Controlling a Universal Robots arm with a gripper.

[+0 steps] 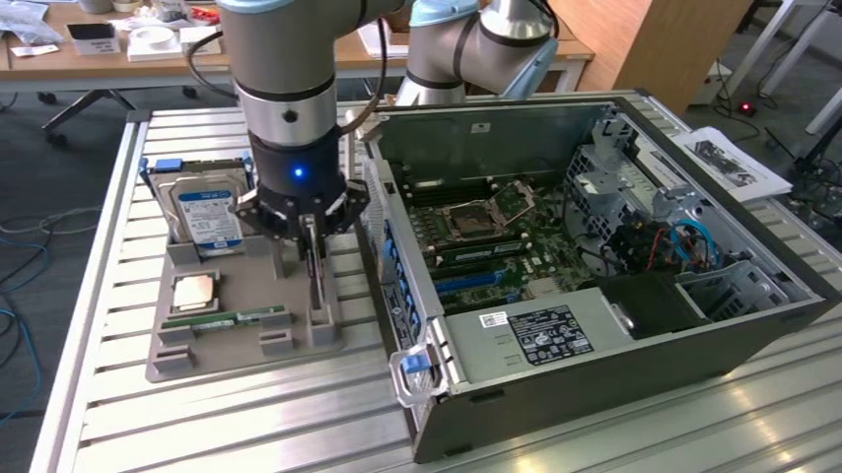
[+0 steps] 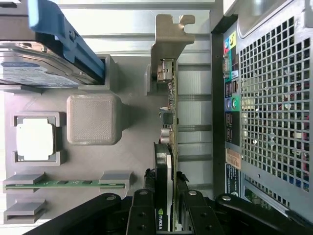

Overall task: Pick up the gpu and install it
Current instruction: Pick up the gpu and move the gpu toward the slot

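The gpu [image 1: 317,291] is a thin black card standing on edge in a slot of the grey holder tray [image 1: 244,347], beside the open computer case [image 1: 526,340]. In the wrist view the gpu [image 2: 167,122] runs edge-on away from me, with its silvery end bracket [image 2: 168,39] at the far end. My gripper [image 1: 307,236] points straight down over the card. Its black fingers [image 2: 143,213] flank the cooler end of the card on both sides, shut on it. The card's lower edge still sits in the tray.
The tray also holds a hard drive [image 1: 211,212] with a blue label, a processor chip [image 1: 195,293] and a green memory stick [image 1: 237,319]. The case's motherboard [image 1: 487,232] lies exposed at the exterior view's right. A slatted metal table [image 1: 197,424] carries everything.
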